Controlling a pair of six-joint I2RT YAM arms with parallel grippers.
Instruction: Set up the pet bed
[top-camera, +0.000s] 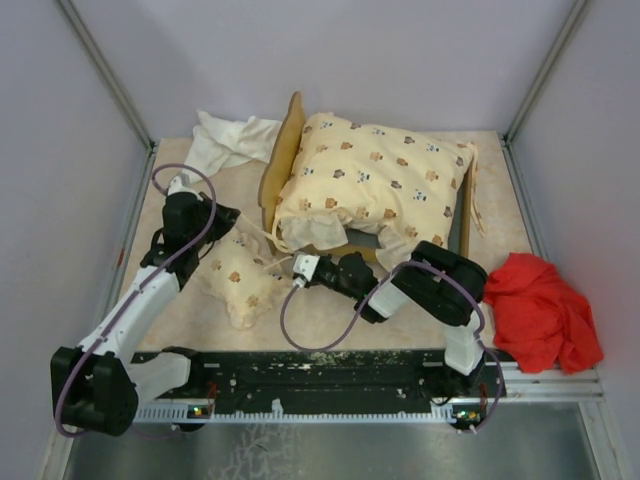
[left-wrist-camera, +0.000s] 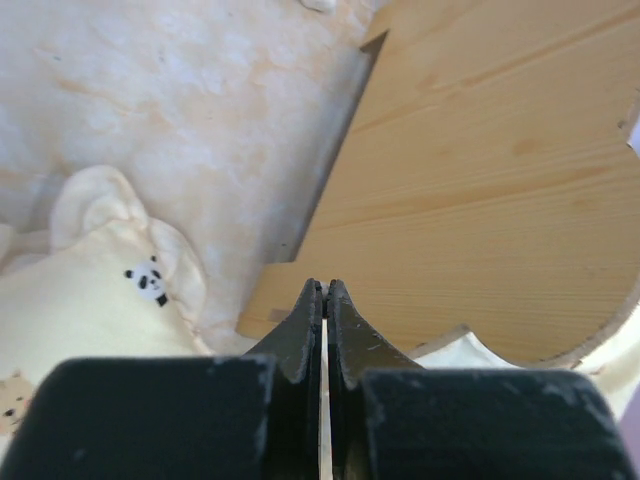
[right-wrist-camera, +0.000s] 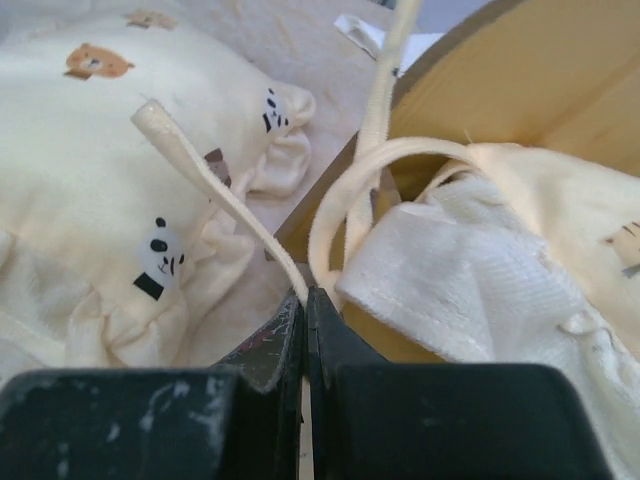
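my left pincer (left-wrist-camera: 323, 292) – jaws pressed together, a cream tie string between them, tip just beside the lower edge of the wooden headboard (left-wrist-camera: 480, 200). my right pincer (right-wrist-camera: 305, 298) – jaws closed on a cream tie string (right-wrist-camera: 215, 190) by the cushion's near corner. cushion (top-camera: 375, 180) lies askew on top of the bed frame (top-camera: 283, 155). small pillow (top-camera: 240, 280) lies on the table (top-camera: 220, 335), between my two pincers.

Plain pale lilac walls (top-camera: 400, 60) close in the table (top-camera: 505, 215) on three sides — slim metal posts (top-camera: 105, 70) run up the back corners. The top is beige, marbled, evenly lit. A scuffed black rail (top-camera: 340, 372) edges its near side.
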